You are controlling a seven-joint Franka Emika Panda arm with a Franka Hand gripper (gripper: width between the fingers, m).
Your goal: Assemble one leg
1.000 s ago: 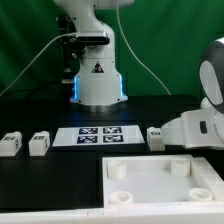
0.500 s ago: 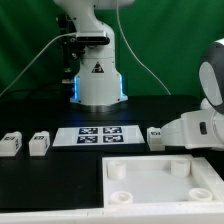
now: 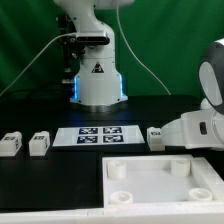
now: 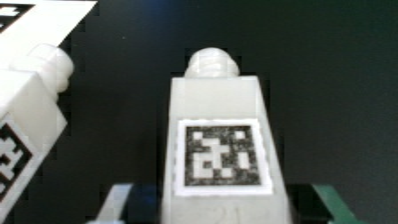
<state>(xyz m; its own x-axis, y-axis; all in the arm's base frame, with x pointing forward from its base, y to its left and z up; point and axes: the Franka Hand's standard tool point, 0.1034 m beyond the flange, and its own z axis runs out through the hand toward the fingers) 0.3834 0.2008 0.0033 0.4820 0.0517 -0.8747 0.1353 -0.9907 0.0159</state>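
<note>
tool straddles the leg's tagged end; whether it pinches, cannot tell.

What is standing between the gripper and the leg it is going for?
Nothing visible. In the wrist view the leg lies between the fingers of the gripper. A second leg lies beside it, apart, not in the way.

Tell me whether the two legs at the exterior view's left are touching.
Apart. The exterior view shows a strip of dark table between the leftmost leg and the next leg.
</note>
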